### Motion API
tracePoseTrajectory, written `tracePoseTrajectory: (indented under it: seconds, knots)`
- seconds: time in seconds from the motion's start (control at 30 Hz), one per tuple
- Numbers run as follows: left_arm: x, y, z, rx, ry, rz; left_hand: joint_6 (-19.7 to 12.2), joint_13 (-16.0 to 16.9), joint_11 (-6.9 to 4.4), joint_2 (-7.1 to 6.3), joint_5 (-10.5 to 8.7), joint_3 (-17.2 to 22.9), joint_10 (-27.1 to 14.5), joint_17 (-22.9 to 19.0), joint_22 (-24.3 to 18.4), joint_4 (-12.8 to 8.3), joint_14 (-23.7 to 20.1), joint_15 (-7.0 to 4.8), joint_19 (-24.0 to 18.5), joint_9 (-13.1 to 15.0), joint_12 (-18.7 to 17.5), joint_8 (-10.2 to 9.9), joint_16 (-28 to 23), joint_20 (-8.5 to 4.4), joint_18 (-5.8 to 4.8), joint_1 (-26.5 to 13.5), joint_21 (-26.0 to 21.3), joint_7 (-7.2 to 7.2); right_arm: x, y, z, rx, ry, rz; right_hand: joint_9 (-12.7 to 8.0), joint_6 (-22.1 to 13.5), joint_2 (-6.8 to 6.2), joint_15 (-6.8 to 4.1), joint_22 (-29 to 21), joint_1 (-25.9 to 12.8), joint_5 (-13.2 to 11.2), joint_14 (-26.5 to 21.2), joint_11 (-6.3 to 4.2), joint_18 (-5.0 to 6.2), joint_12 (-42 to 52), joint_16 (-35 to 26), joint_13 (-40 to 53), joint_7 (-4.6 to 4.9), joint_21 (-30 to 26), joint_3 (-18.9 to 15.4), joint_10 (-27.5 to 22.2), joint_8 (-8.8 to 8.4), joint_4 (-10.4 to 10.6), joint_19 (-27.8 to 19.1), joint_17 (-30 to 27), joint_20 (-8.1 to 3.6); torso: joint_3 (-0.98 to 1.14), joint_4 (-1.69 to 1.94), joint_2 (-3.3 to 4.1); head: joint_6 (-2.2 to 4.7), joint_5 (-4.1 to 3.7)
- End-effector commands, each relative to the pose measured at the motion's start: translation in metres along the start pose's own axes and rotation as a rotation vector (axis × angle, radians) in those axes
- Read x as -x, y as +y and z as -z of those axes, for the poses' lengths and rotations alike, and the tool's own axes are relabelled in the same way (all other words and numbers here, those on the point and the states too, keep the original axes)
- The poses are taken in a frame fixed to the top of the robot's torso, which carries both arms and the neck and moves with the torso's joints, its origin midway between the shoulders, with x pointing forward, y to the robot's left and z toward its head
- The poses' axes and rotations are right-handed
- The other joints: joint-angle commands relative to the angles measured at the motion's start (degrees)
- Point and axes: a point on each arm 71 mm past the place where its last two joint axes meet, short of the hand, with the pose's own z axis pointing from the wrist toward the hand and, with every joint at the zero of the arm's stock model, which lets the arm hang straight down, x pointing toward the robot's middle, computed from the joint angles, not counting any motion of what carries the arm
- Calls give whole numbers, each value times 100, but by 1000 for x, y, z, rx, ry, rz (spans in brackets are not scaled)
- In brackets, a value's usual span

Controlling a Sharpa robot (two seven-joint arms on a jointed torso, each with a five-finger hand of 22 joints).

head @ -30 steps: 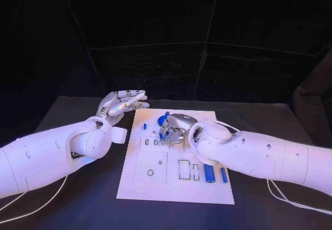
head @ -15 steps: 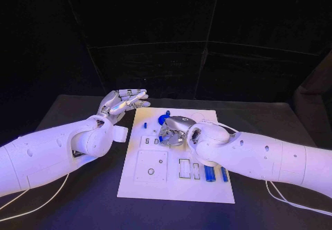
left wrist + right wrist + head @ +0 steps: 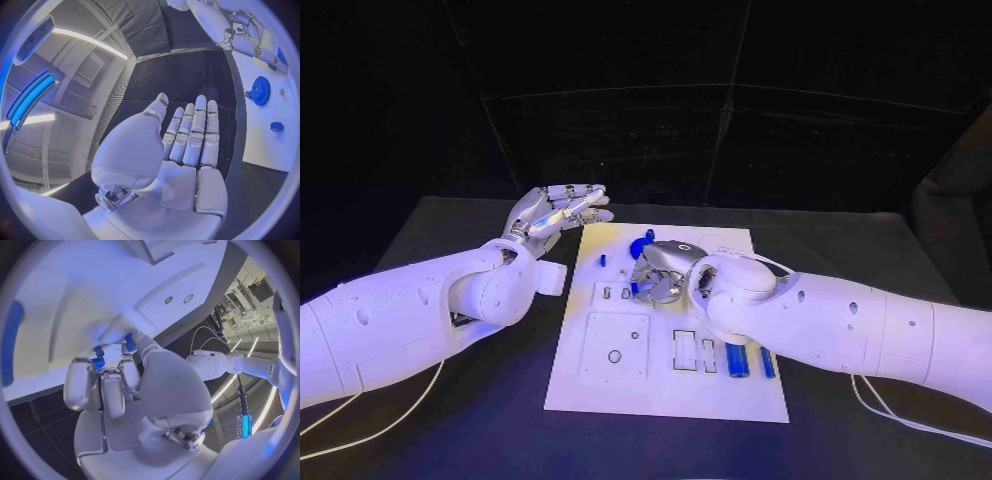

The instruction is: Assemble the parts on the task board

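Note:
The white task board point(image 3: 668, 390) lies in the middle of the black table. My right hand point(image 3: 661, 272) hovers low over its far half, fingers curled down; the fingertips point(image 3: 103, 371) pinch a small blue part point(image 3: 98, 363) close to the board point(image 3: 75, 295). A blue gear point(image 3: 640, 246) stands just beyond that hand. My left hand point(image 3: 560, 211) floats over the table off the board's far left corner, fingers straight, holding nothing. From its wrist, the left hand point(image 3: 187, 137) sees the blue gear point(image 3: 259, 90) and a small blue part point(image 3: 277, 126).
Two blue bars point(image 3: 737, 360) point(image 3: 766, 363) lie on the board's near right, beside narrow slots point(image 3: 684, 352). A square plate with two round holes sits at near left, and a small blue peg point(image 3: 602, 262) at far left. My right forearm point(image 3: 848, 325) covers the board's right edge.
The left hand's fingers have kept their shape and the hand has stayed where it was. The right hand stays in place over the board.

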Motion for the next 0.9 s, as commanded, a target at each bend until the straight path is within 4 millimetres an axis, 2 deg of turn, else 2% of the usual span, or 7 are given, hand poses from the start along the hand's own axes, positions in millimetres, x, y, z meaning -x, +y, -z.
tracePoseTrajectory:
  seconds: [0.03,0.5,0.77,0.9]
  knots:
    - [-2,-1,-1,-3,13,9,42,-2,-1,54,-11,-3,24,5,-9,-24,30,9,32,-1,13,0,-16,3,47,-12,-28,20,-5,0,0,-9,35,30,-6,25,-28,-9,-17,-55,20,493,6,-55,-42,-30,-24,-24,-24,43,-40,-42,-1,-42,1034,-16,0,0,-1,-7,-1]
    - [-1,-1,-1,-1,12,9,42,-2,-1,54,-11,-3,24,5,-9,-24,30,9,32,-1,13,0,-16,3,47,-12,-28,20,-6,2,0,-8,42,47,-43,-245,-293,66,-107,-259,65,484,97,-40,-331,-51,-262,85,-74,64,-224,-221,27,-80,996,47,1,-3,-1,-23,-4]
    - [-1,-1,-1,-1,12,9,42,-2,-1,54,-11,-3,24,5,-9,-24,30,9,32,-1,13,0,-16,3,47,-12,-28,20,-5,2,0,-13,29,54,-34,-394,-497,102,-144,-479,318,480,135,-33,-399,-62,-328,118,-98,-22,-261,-265,106,-91,980,88,0,-2,-1,-21,-11]
    - [-1,-1,-1,0,12,9,42,-2,-1,54,-11,-3,24,5,-9,-24,30,9,32,-1,13,0,-16,3,47,-12,-28,20,-5,2,1,-16,23,54,-31,-478,-557,114,-172,-582,215,475,147,-28,-444,-73,-371,126,-114,-108,-287,-271,170,-102,960,100,0,-2,0,-21,-12]
